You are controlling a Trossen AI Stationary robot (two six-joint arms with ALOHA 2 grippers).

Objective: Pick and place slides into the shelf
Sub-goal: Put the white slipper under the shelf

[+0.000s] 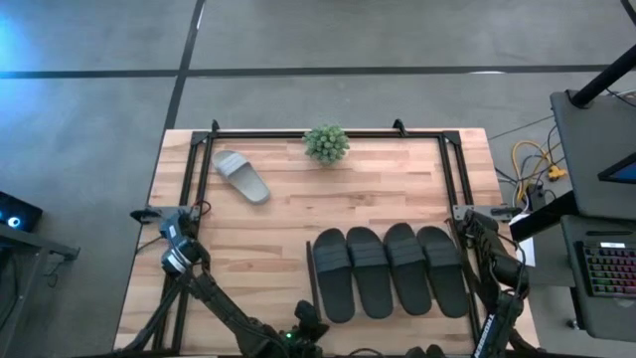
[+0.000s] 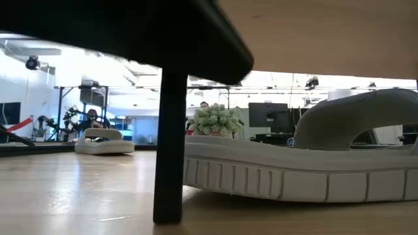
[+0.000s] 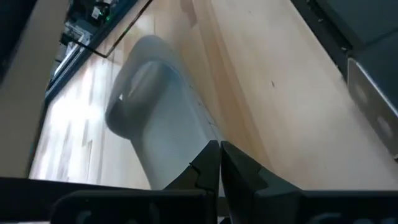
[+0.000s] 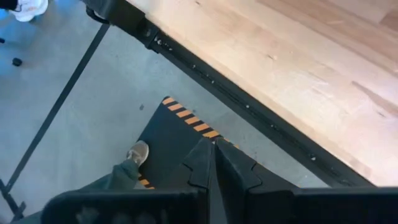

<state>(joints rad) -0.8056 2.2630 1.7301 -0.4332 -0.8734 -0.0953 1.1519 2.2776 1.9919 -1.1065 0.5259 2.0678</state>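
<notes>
Four black slides (image 1: 388, 270) lie side by side on the shelf (image 1: 310, 276), soles down. One light grey slide (image 2: 294, 171) lies sole down on the table under the shelf's top board (image 2: 326, 39); it also shows in the left wrist view (image 3: 155, 118). The other grey slide (image 1: 239, 176) lies on the table near the far left corner. My left gripper (image 3: 219, 149) is shut, low at the table's near edge (image 1: 310, 318), pointing at the grey slide under the shelf. My right gripper (image 4: 211, 149) is shut, hanging beyond the table's near edge over the floor. My left gripper's shut fingertips (image 3: 211, 155) stand level at the end of the grey slide (image 3: 180, 155) under the shelf, coming from the table's near side. I cannot tell whether they touch it.
A small potted plant (image 1: 326, 143) stands at the far edge. A black tube frame (image 1: 298, 133) runs around the table top. The shelf's dark leg (image 2: 171, 143) stands left of the grey slide. A person's shoe (image 4: 137, 152) is on the floor mat beside the table.
</notes>
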